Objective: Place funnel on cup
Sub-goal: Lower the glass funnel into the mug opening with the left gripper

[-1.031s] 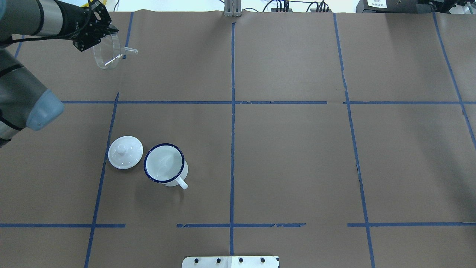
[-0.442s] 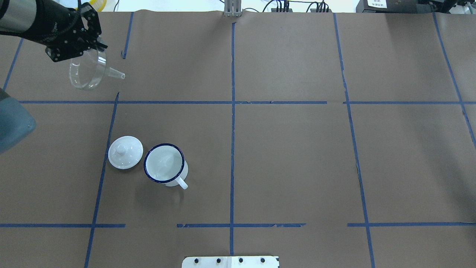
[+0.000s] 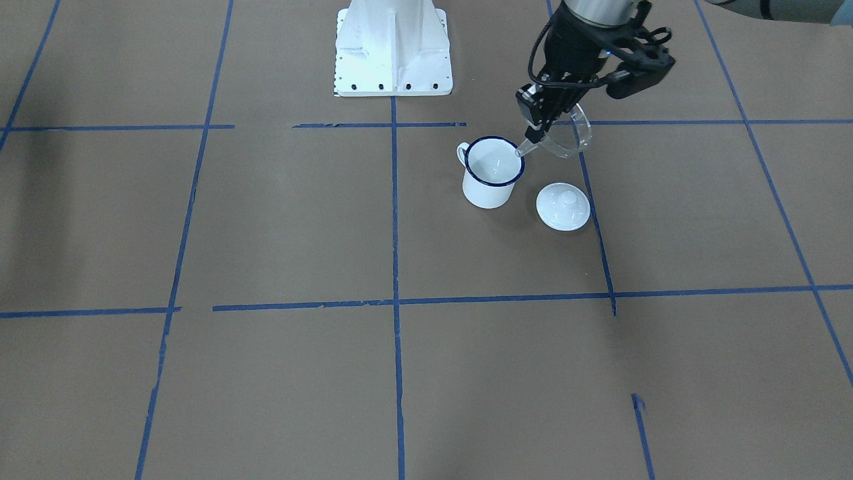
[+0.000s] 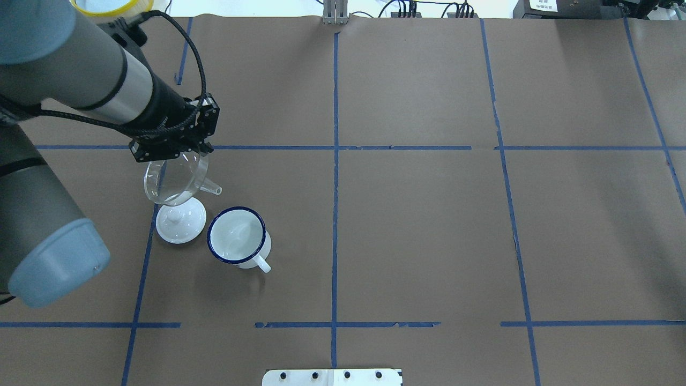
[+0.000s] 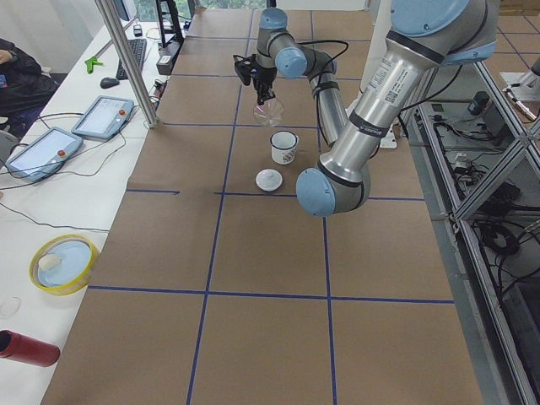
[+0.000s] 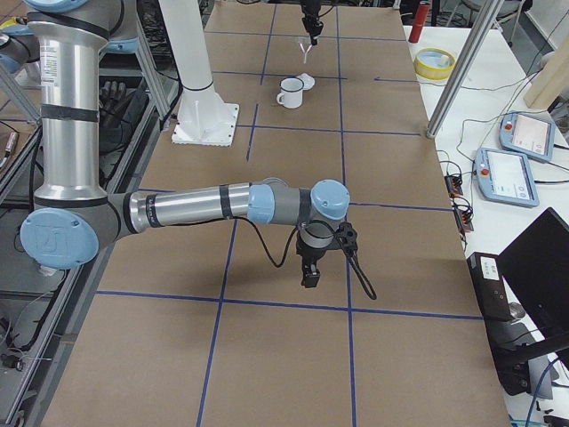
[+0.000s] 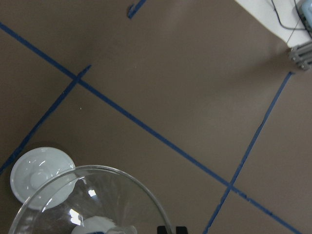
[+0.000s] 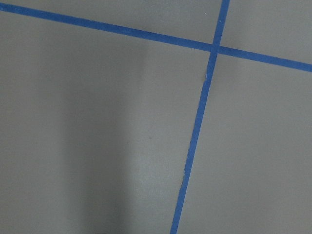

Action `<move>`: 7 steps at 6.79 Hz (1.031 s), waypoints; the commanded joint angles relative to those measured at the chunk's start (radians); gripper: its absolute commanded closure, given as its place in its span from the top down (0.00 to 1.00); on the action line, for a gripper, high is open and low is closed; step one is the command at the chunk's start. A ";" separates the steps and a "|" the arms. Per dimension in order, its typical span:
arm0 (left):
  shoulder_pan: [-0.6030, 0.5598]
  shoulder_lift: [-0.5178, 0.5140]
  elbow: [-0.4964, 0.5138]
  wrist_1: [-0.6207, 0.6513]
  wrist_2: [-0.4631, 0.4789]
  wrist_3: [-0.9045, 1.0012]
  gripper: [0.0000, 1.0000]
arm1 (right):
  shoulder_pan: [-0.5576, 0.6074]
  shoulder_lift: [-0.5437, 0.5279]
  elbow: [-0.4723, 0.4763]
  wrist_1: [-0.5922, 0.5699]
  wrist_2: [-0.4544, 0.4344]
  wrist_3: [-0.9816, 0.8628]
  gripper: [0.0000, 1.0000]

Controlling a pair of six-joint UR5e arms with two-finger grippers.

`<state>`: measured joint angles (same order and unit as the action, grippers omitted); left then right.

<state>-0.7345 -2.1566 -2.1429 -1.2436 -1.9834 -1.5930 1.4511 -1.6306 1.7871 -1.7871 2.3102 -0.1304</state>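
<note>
The clear plastic funnel (image 4: 174, 182) hangs tilted in my left gripper (image 4: 177, 154), which is shut on its rim. Its spout (image 4: 214, 189) points sideways toward the cup. The white enamel cup (image 4: 237, 235) with a dark blue rim stands upright and empty, just right of and nearer than the funnel. In the front-facing view the funnel (image 3: 568, 137) is held above the table with its spout tip by the rim of the cup (image 3: 492, 170). The left wrist view shows the funnel's mouth (image 7: 97, 195). My right gripper (image 6: 308, 267) hovers over bare table far away; I cannot tell whether it is open.
A round white domed lid (image 4: 181, 224) with a knob lies on the table left of the cup, partly under the funnel. The white robot base plate (image 4: 332, 377) is at the near edge. A yellow-rimmed bowl (image 4: 112, 6) sits beyond the far left corner.
My left gripper has carried the funnel from the far left corner toward the middle, to just above the lid and beside the cup. Cup and lid have not moved.
</note>
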 commanded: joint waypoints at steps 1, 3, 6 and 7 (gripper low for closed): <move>0.116 -0.075 0.039 0.175 0.139 0.112 0.00 | 0.000 0.000 0.000 0.000 0.000 0.000 1.00; 0.168 -0.107 0.113 0.182 0.196 0.113 0.00 | 0.000 0.002 0.000 0.000 0.000 0.000 1.00; 0.213 -0.121 0.162 0.165 0.234 0.111 0.00 | 0.000 0.000 0.000 0.000 0.000 0.000 1.00; 0.228 -0.120 0.190 0.129 0.236 0.107 0.00 | 0.000 0.000 0.000 0.000 0.000 0.000 1.00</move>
<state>-0.5295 -2.2750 -1.9851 -1.0838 -1.7577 -1.4825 1.4512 -1.6306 1.7871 -1.7871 2.3102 -0.1304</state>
